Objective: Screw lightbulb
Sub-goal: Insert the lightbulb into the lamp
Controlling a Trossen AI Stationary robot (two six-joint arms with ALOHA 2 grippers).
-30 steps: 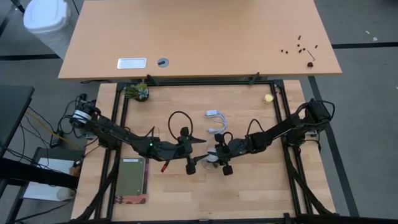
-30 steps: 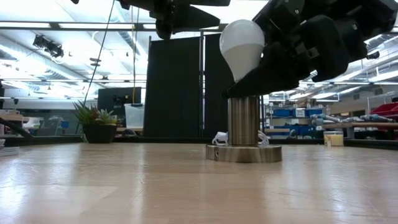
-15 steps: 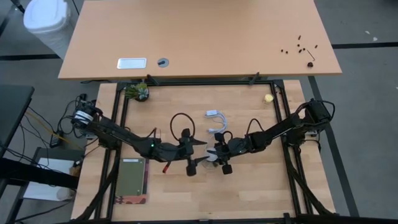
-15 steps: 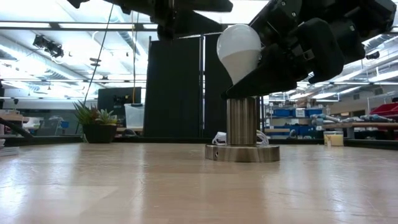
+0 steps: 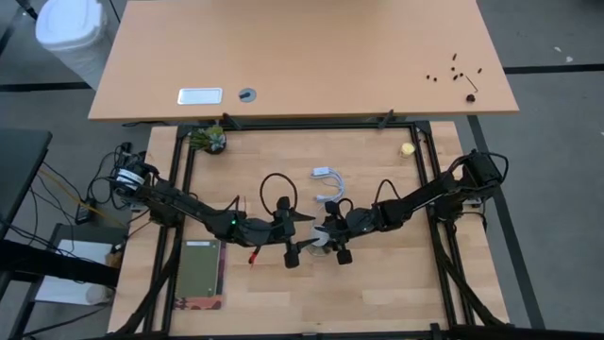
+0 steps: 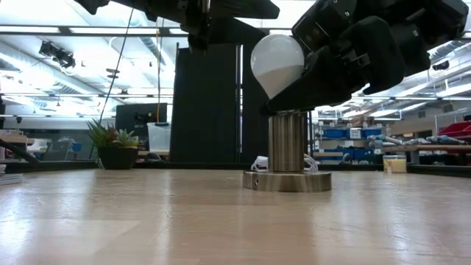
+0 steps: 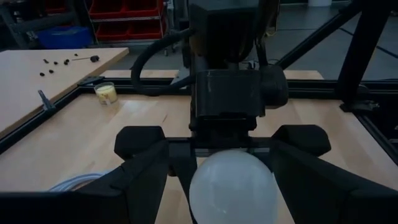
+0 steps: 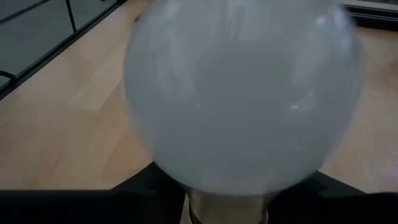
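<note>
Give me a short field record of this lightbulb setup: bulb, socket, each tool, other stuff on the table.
bulb: lightbulb tilted, base at the top of the socket
socket: metal lamp socket upright on the wooden table, white cord behind it
right tool: right tool at the bulb's neck
left tool: left tool open, beside the bulb
other: potted plant, notebook

lightbulb point(image 6: 278, 65) tilted further off the socket post point(image 6: 288, 141)
</note>
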